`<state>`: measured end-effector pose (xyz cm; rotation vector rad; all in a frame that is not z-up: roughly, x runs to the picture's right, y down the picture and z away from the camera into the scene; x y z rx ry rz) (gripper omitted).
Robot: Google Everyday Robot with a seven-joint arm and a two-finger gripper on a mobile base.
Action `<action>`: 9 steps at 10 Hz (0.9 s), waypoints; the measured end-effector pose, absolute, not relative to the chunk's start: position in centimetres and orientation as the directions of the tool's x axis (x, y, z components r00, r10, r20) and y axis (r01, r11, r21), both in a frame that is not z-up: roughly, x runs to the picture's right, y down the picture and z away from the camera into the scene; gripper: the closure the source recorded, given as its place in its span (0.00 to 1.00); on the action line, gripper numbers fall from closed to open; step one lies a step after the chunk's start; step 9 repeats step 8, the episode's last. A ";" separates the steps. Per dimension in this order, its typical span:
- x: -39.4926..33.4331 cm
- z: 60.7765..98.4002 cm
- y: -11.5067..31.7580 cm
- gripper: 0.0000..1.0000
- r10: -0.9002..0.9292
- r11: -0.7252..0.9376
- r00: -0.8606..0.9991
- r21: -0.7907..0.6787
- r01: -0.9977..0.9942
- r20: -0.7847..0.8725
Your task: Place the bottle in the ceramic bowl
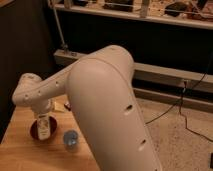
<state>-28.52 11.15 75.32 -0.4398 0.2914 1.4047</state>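
Big white arm (107, 105) filling most of view, reaching down-left over wooden table (30, 155). Gripper (44, 116) hanging right above bottle (44, 127), cannot tell its state. Bottle standing upright in ceramic bowl (36, 131), white label unreadable. Bluish cup (71, 140) sitting just beside bowl.

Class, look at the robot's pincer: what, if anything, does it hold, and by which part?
The pincer sits at the top of the white bottle, which stands in the orange-red bowl. The arm hides whether it grips, so it cannot be told.
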 end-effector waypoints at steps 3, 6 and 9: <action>-28.1 75.5 10.9 0.20 0.883 0.095 0.140 -0.122 -0.988 -0.448; -28.1 75.4 11.0 0.20 0.882 0.096 0.141 -0.121 -0.988 -0.450; -27.9 75.5 10.9 0.20 0.883 0.094 0.138 -0.118 -0.989 -0.449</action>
